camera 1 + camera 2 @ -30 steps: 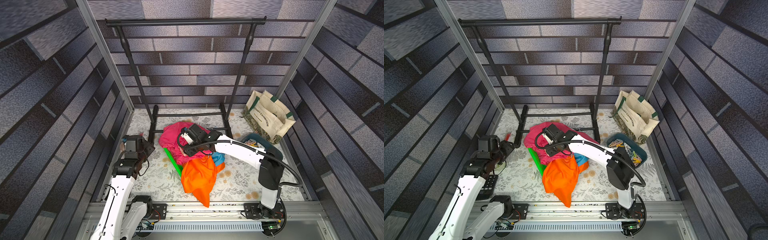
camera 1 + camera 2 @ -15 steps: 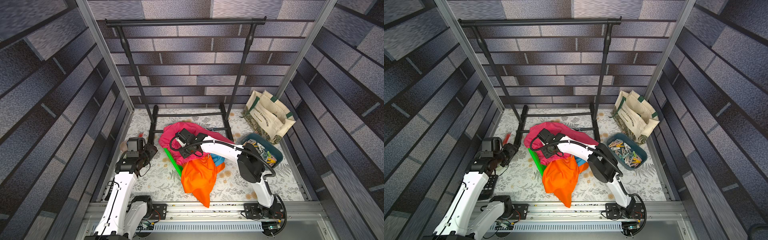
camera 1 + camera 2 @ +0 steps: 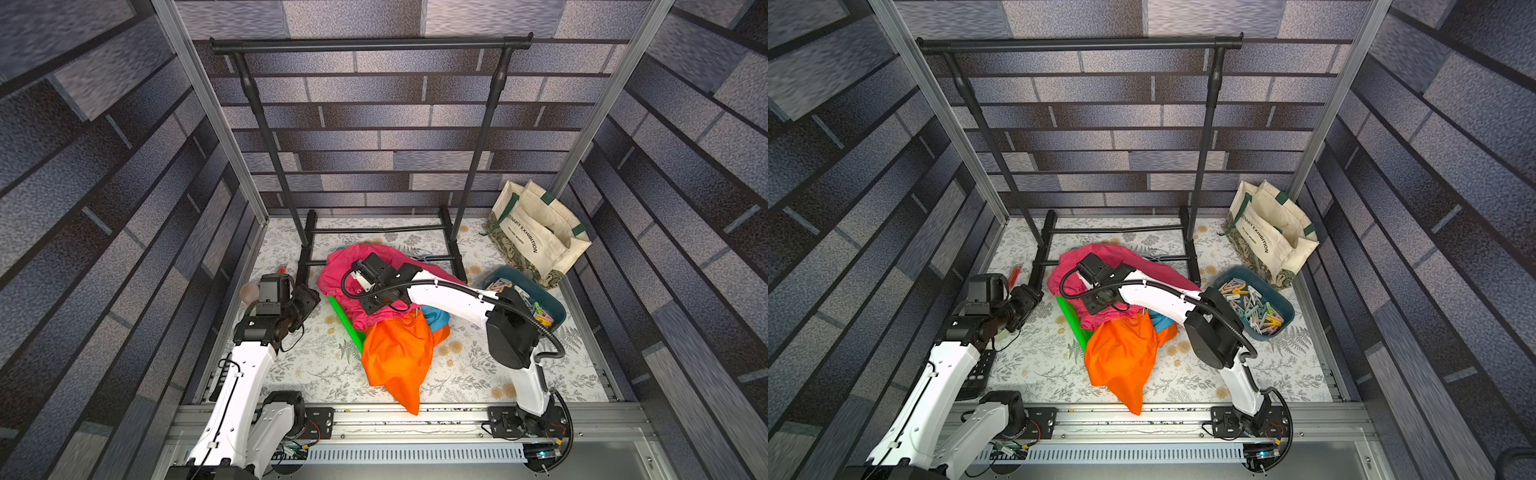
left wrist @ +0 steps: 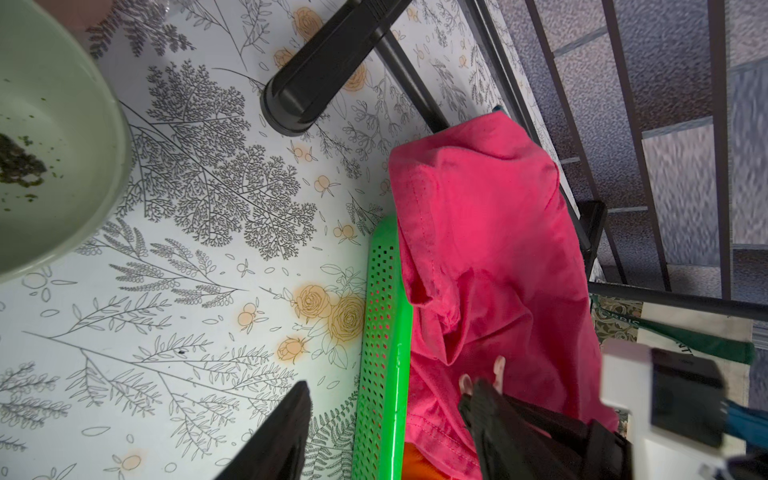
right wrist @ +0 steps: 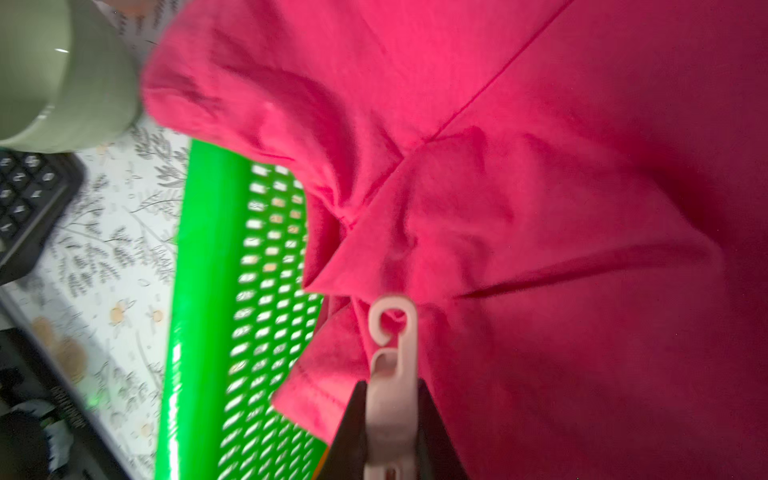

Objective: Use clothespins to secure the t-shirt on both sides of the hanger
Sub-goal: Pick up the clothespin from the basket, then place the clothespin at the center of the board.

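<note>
The right gripper (image 5: pixel 390 388) clamped a pale pink plastic clothespin (image 5: pixel 394 361) over the magenta cloth t-shirt (image 5: pixel 540 166). The left gripper (image 3: pixel 308 297) gaped empty.

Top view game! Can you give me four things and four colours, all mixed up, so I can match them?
Things:
1. t-shirt
2. basket
3. tub
4. tote bag

Colours:
a. cream
b. bright green
c. pink
d. dark teal

Pairs: 1-c, 2-b, 3-d, 4-a
</note>
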